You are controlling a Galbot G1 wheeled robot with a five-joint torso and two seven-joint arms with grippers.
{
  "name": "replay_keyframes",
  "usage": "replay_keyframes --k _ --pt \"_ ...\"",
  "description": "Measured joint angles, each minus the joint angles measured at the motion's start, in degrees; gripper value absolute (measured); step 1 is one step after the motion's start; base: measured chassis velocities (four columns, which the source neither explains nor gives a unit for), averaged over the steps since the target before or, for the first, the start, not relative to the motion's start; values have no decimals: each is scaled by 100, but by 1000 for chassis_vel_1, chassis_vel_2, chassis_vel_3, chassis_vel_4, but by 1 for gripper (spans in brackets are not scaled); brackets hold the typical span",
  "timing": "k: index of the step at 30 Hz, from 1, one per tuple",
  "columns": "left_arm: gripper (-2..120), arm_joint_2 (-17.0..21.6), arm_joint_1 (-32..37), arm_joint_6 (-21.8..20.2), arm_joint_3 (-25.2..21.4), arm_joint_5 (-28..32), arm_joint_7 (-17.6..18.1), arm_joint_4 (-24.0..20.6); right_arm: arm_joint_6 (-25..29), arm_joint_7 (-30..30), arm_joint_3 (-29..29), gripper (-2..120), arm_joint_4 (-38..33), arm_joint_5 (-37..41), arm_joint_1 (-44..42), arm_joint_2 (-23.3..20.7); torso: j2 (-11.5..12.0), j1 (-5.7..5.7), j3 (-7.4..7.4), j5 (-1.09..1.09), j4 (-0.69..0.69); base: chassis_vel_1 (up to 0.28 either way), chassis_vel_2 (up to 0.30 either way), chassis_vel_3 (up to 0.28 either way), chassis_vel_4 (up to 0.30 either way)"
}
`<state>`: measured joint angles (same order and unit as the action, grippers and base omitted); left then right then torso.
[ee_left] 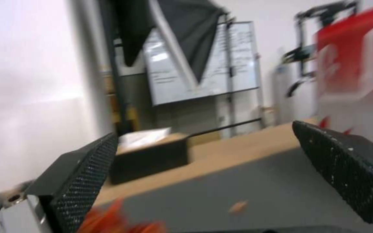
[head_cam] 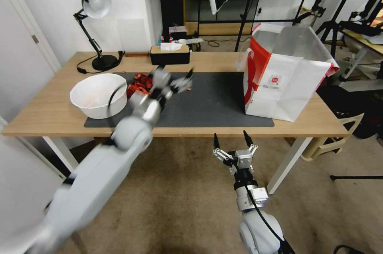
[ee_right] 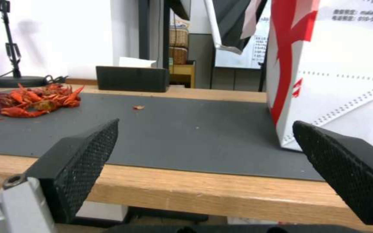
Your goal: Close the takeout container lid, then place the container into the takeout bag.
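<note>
A: Right hand (head_cam: 230, 136) hangs just before the desk (head_cam: 48, 114) edge, fingers spread, empty. Where's the takeout bag (head_cam: 283, 82)?

B: Upright on the desk's right end, mouth up, ahead and right of that hand. The left hand (head_cam: 173, 78), also spread and empty, hovers by the crayfish (head_cam: 139, 83), well apart from the bag, so the right arm is likely better placed.

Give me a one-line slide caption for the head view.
Left gripper open over the dark mat near red crayfish; right gripper open just in front of the table edge; takeout bag upright.
</note>
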<state>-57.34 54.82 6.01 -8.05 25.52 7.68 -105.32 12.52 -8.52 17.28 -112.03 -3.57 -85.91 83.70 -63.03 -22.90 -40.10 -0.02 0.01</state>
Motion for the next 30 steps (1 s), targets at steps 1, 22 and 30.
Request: replay_keyframes --k 1,22,30 --pt "100 28 142 67 -93 -53 24 -15 -6 -7 8 100 -12 1 -7 -4 0 0 0 1 -1 0 0 0 0" --pt "100 -880 3160 849 -1487 -1130 895 -790 -123 -103 64 100 -67 271 -142 -8 0 0 0 2 -2 0 0 0 0" --pt "100 -1037 3346 792 -1458 -1164 712 -856 -88 -79 79 100 -20 243 -240 36 0 -2 0 2 -2 0 0 0 0"
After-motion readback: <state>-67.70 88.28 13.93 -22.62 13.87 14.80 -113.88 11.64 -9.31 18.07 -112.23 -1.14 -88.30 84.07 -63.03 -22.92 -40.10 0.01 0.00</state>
